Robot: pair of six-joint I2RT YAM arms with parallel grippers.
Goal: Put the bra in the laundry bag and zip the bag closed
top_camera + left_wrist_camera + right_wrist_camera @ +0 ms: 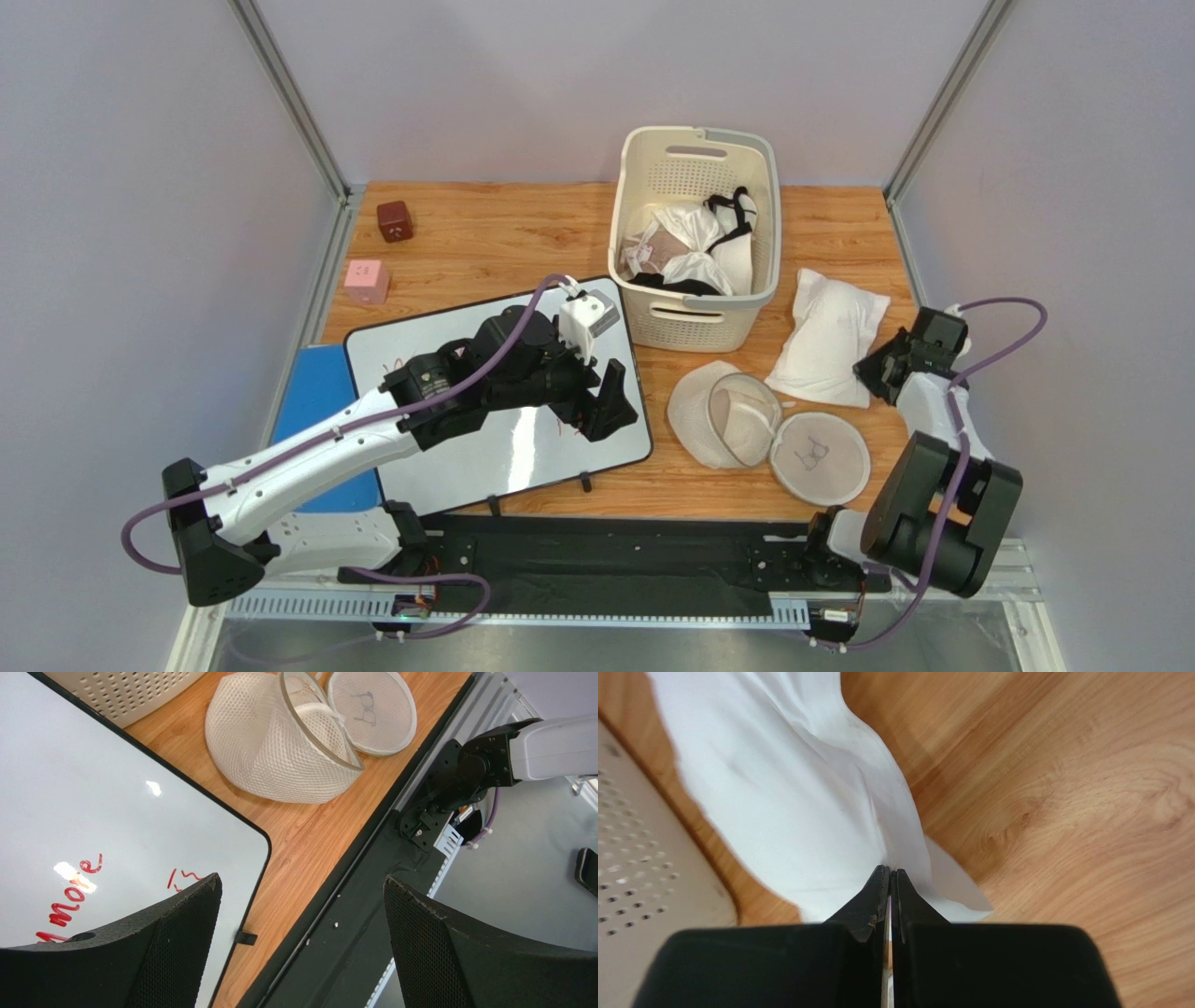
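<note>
From above, the bra (831,333) lies bunched on the wooden table (491,238) just right of the slatted basket (694,238), and the right gripper (875,370) sits at its near right edge. The laundry bag (765,427) lies open nearby, toward the arms, its two round halves spread apart. The lift should probably go straight up until the cloth hangs free, then carry over the deeper half, so that no strap drags across the rim. The basket of other garments stands close on the left and could snag a swinging strap. A brown cube (394,220) and a pink cube (366,280) sit well apart at the far left. In the left wrist view, the left gripper (302,941) hangs with its jaws wide apart and empty over the corner of the whiteboard (105,812). The mesh bag lies ahead of it, one half tipped up on edge, which this arm may need to steady. In the right wrist view, the right gripper's jaws are pressed together on a thin fold of the bra's white fabric. That hold looks shallow, so a slow rise seems wise.
</note>
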